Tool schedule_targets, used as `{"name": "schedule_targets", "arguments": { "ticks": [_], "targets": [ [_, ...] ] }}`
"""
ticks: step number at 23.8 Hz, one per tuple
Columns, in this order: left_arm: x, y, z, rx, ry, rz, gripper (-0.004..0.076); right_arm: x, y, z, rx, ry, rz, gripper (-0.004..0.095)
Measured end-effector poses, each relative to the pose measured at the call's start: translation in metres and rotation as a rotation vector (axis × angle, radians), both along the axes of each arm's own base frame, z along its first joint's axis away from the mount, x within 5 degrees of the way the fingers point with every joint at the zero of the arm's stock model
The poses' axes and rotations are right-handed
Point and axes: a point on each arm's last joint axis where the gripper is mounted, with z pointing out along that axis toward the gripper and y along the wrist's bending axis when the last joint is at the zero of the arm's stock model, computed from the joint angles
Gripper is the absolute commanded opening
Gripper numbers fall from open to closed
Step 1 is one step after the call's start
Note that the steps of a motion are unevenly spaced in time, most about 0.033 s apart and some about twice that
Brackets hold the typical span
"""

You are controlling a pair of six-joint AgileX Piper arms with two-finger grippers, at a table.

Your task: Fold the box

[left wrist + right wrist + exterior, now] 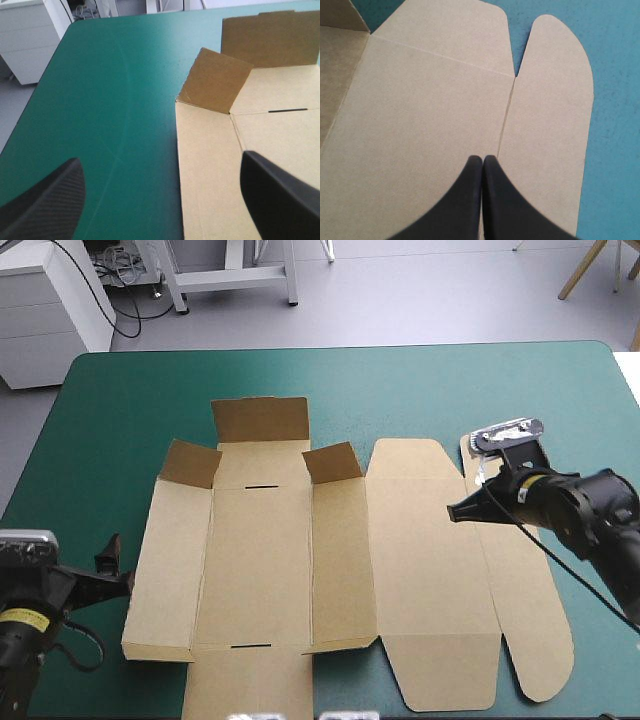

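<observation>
The brown box [260, 560] lies as a cut sheet in the middle of the teal-green table. Three short flaps at its far end stand raised [258, 420]; the lid panel [425, 570] and its rounded side flap [525, 620] lie flat to the right. My left gripper [112, 565] hovers high by the box's near-left edge and is open. In the left wrist view the box's left edge [210, 165] runs between its fingers [160, 200], with a raised corner flap [215, 80] ahead. My right gripper [458, 510] is shut and hovers over the lid panel [420, 110], its tip [482, 161] near the crease.
Teal-green cover [110, 420] stretches to the left of the box and beyond its far end. A narrower strip of cover [590, 420] shows to the right of the rounded flap. The table's left edge runs close behind my left arm.
</observation>
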Motion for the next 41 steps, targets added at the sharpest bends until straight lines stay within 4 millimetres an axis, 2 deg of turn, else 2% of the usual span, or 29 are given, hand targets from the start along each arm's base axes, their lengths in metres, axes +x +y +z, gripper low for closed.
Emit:
{"name": "schedule_targets", "arguments": {
  "ticks": [5, 10, 15, 18, 21, 27, 33, 41],
  "targets": [
    [0.035, 0.001, 0.012, 0.024, 0.193, 0.014, 0.058, -0.047, -0.014, -0.005, 0.026, -0.106, 0.014, -0.0019],
    [0.056, 0.001, 0.006, 0.024, 0.406, 0.028, 0.058, -0.081, -0.024, -0.012, 0.047, -0.198, 0.025, -0.0019],
    [0.073, 0.0, -0.014, 0.007, 0.611, 0.03, 0.058, -0.118, -0.036, -0.019, 0.077, -0.308, 0.028, -0.0019],
    [0.088, -0.002, -0.029, -0.017, 0.711, 0.029, 0.058, -0.138, -0.042, -0.016, 0.096, -0.425, 0.04, -0.0019],
    [0.104, 0.009, -0.05, -0.079, 0.848, 0.033, 0.058, -0.151, -0.045, -0.018, 0.113, -0.475, 0.048, -0.0019],
    [0.125, 0.034, -0.078, -0.36, 0.932, -0.066, 0.058, -0.156, -0.042, -0.032, 0.189, -0.43, 0.054, -0.0019],
    [0.125, 0.033, -0.104, -0.436, 1.056, -0.11, 0.058, -0.157, -0.041, -0.031, 0.169, -0.44, 0.074, -0.0019],
    [0.12, 0.027, -0.095, -0.437, 0.991, -0.168, 0.0579, -0.157, -0.041, -0.031, 0.135, -0.449, 0.098, -0.0019]
  ]
}}
